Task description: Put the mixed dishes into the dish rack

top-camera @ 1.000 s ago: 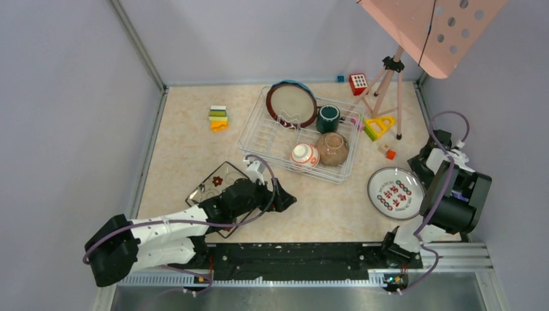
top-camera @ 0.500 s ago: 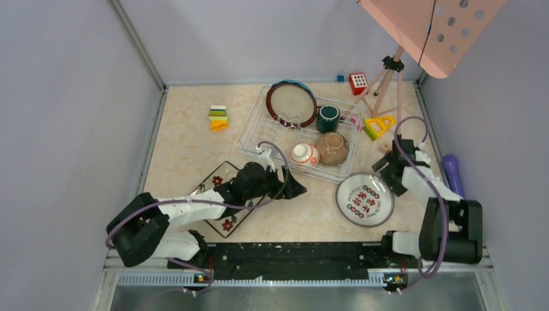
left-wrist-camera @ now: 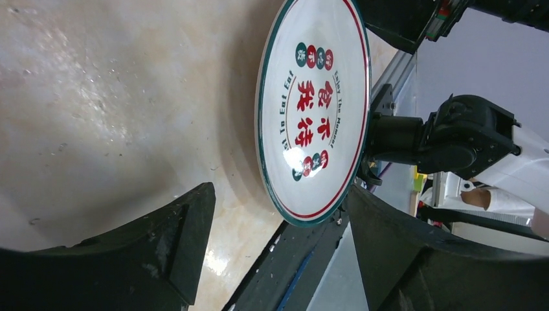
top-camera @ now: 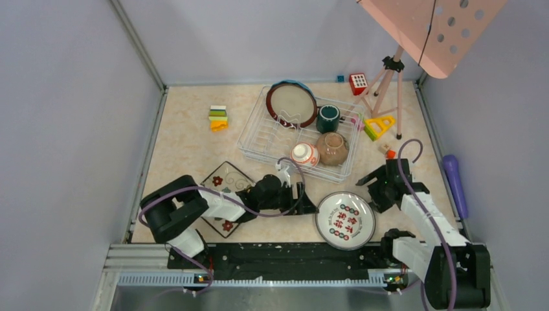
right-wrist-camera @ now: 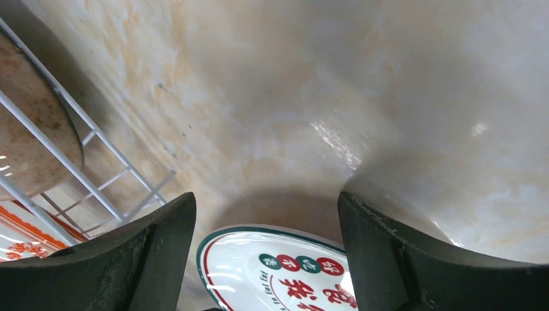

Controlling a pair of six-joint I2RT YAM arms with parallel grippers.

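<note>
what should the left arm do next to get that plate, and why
Probably ease the left gripper forward so its open jaws straddle the near rim of the plate. They already face the plate and seem just short of it. It lies flat outside the rack, and the right gripper is open too, holding nothing.

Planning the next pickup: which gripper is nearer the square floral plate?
Left. The left gripper sits just right of the square floral plate; the right gripper is farther right, beyond the white red-marked plate.
</note>
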